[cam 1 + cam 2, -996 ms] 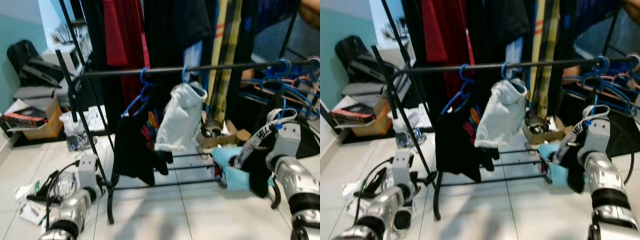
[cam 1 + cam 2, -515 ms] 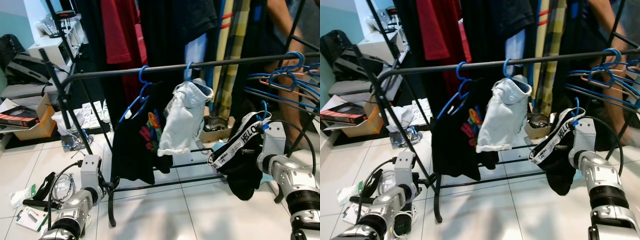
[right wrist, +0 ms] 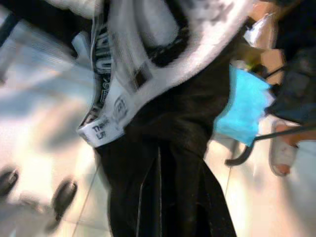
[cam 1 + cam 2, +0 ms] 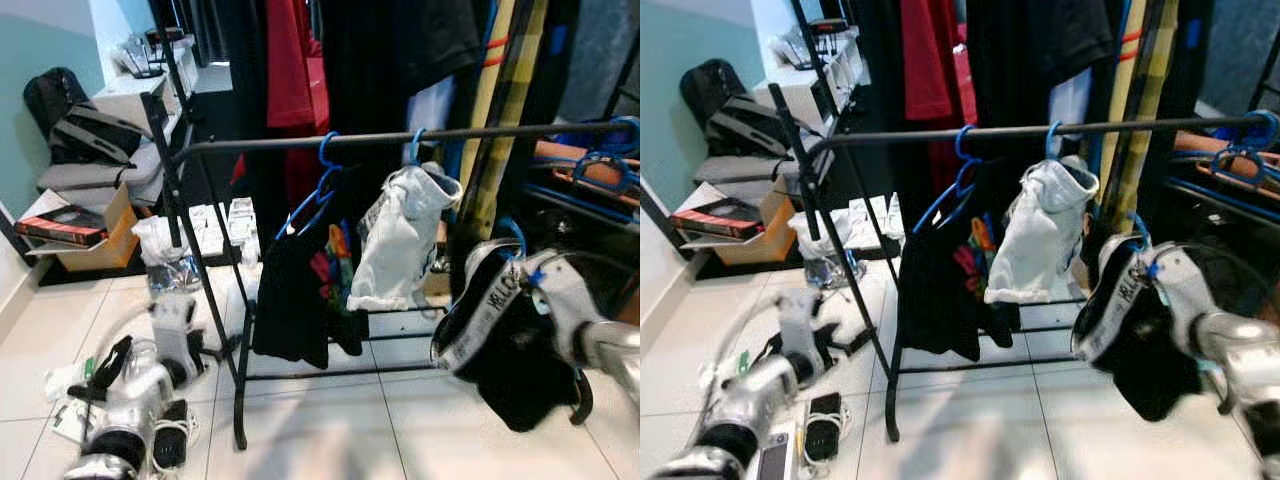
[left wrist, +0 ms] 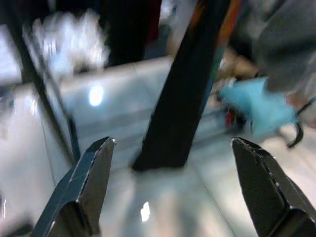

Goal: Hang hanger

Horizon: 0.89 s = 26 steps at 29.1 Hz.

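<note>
Blue hanger [image 4: 516,240] with black garment [image 4: 520,355] and white-lettered waistband sits at the right end effector [image 4: 1160,275], low and right of the rack rail [image 4: 400,138], hook below the bar; grip state can't be told; risk: hook misses rail, or garment snags the white shorts [image 4: 400,240]; left end effector [image 5: 173,192] released, moving low by the rack's left leg.

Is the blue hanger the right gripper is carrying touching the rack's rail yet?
Apart. In the left eye view the carried blue hanger's hook sits clearly below the black rail, with dark clothing showing between them. The black garment hangs from it beside the right gripper.
</note>
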Tool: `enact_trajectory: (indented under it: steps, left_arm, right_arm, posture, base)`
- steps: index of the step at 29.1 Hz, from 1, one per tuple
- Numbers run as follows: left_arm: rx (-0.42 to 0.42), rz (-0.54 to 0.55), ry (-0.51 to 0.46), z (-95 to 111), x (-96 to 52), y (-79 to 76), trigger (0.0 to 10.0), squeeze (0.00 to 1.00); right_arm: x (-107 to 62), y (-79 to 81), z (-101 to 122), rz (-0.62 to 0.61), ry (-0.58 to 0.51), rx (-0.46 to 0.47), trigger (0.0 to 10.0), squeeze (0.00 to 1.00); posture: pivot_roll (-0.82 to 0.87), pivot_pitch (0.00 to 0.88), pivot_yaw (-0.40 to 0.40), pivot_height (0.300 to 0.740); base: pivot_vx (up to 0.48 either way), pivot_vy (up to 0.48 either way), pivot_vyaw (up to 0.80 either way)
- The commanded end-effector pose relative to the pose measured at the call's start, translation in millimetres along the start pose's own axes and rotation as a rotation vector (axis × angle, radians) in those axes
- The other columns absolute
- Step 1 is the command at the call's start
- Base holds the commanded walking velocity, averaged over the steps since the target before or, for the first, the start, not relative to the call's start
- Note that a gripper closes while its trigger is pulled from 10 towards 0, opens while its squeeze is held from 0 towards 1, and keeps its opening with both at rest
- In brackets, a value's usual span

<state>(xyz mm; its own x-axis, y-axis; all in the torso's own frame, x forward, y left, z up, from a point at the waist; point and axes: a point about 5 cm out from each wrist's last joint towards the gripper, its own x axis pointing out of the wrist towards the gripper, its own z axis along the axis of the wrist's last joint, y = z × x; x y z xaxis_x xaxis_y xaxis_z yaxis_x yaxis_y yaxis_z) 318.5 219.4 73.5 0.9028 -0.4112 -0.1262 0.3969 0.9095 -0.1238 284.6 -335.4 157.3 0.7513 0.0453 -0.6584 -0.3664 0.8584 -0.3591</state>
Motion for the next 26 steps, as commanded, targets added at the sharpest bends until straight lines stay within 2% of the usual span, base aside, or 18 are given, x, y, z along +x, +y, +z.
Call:
enact_trajectory:
  steps: [1, 3, 4, 5, 8, 9, 10, 11, 12, 14, 16, 17, 19, 21, 24, 26]
  left_arm:
    - [0.010, -0.031, 0.008, 0.5, -3.3, 1.3, 10.0, 0.00]
    - [0.010, -0.031, 0.008, 0.5, -3.3, 1.3, 10.0, 0.00]
    - [0.064, -0.130, -0.036, 18.0, -6.1, -0.1, 10.0, 0.00]
    - [0.131, -0.292, -0.088, 43.5, -12.8, -7.9, 10.0, 0.00]
    - [0.131, -0.292, -0.088, 43.5, -12.8, -7.9, 10.0, 0.00]
    - [0.196, -0.452, -0.121, 64.4, -20.8, -20.0, 10.0, 0.00]
    - [0.196, -0.452, -0.121, 64.4, -20.8, -20.0, 10.0, 0.00]
    - [0.248, -0.623, -0.164, 90.3, -29.8, -36.4, 10.0, 0.00]
    - [0.248, -0.623, -0.164, 90.3, -29.8, -36.4, 10.0, 0.00]
    - [0.320, -0.887, -0.229, 128.6, -42.0, -67.9, 10.0, 0.00]
    - [0.320, -0.887, -0.229, 128.6, -42.0, -67.9, 10.0, 0.00]
    - [0.346, -0.964, -0.249, 139.5, -45.1, -78.4, 10.0, 0.00]
    - [0.346, -0.964, -0.249, 139.5, -45.1, -78.4, 10.0, 0.00]
    - [0.399, -1.051, -0.310, 159.1, -46.6, -93.2, 10.0, 0.00]
    - [0.418, -1.074, -0.333, 167.5, -49.4, -97.5, 10.0, 0.00]
    - [0.449, -1.102, -0.364, 181.1, -54.7, -102.4, 10.0, 0.00]
  right_arm:
    - [-0.2, 4.7, 5.8, 0.030, -0.014, -0.022, 10.0, 0.00]
    - [-0.2, 4.7, 5.8, 0.030, -0.014, -0.022, 10.0, 0.00]
    - [-18.2, -7.7, 2.8, 0.025, 0.021, -0.060, 10.0, 0.00]
    - [-46.7, -13.3, -3.0, 0.092, 0.065, -0.136, 10.0, 0.00]
    - [-46.7, -13.3, -3.0, 0.092, 0.065, -0.136, 10.0, 0.00]
    - [-67.9, -8.2, -3.1, 0.204, 0.088, -0.205, 10.0, 0.00]
    - [-67.9, -8.2, -3.1, 0.204, 0.088, -0.205, 10.0, 0.00]
    - [-81.8, 6.1, 11.4, 0.360, 0.026, -0.248, 10.0, 0.00]
    - [-81.8, 6.1, 11.4, 0.360, 0.026, -0.248, 10.0, 0.00]
    - [-93.8, 31.5, 44.9, 0.592, -0.155, -0.336, 10.0, 0.00]
    - [-93.8, 31.5, 44.9, 0.592, -0.155, -0.336, 10.0, 0.00]
    - [-96.3, 37.8, 58.5, 0.649, -0.232, -0.363, 10.0, 0.00]
    - [-96.3, 37.8, 58.5, 0.649, -0.232, -0.363, 10.0, 0.00]
    - [-101.9, 40.1, 85.0, 0.717, -0.391, -0.383, 10.0, 0.00]
    - [-105.9, 40.3, 90.6, 0.744, -0.431, -0.389, 10.0, 0.00]
    - [-109.3, 40.6, 92.7, 0.787, -0.445, -0.407, 10.0, 0.00]
  posture:
    - [-0.12, 0.000, 0.055, 0.740]
    - [-0.12, 0.000, 0.055, 0.740]
    - [-0.12, 0.000, 0.057, 0.740]
    - [-0.12, 0.000, 0.058, 0.740]
    - [-0.12, 0.000, 0.058, 0.740]
    - [-0.13, 0.000, 0.060, 0.740]
    - [-0.13, 0.000, 0.060, 0.740]
    - [-0.13, 0.000, 0.062, 0.740]
    - [-0.13, 0.000, 0.062, 0.740]
    - [-0.12, 0.000, 0.056, 0.740]
    - [-0.12, 0.000, 0.056, 0.740]
    - [-0.12, 0.000, 0.054, 0.740]
    - [-0.12, 0.000, 0.054, 0.740]
    - [-0.12, 0.000, 0.053, 0.740]
    - [-0.12, 0.000, 0.053, 0.740]
    - [-0.12, 0.000, 0.053, 0.740]
  base:
    - [0.000, 0.000, 0.00]
    - [0.000, 0.000, 0.00]
    - [0.000, 0.000, 0.00]
    - [0.000, 0.000, 0.00]
    - [0.000, 0.000, 0.00]
    - [0.000, 0.000, 0.00]
    - [0.000, 0.000, 0.00]
    - [0.000, 0.000, 0.00]
    - [0.000, 0.000, 0.00]
    - [0.000, 0.000, 0.00]
    - [0.000, 0.000, 0.00]
    - [0.000, 0.000, 0.00]
    - [0.000, 0.000, 0.00]
    - [0.000, 0.000, 0.00]
    - [0.000, 0.000, 0.00]
    - [0.000, 0.000, 0.00]
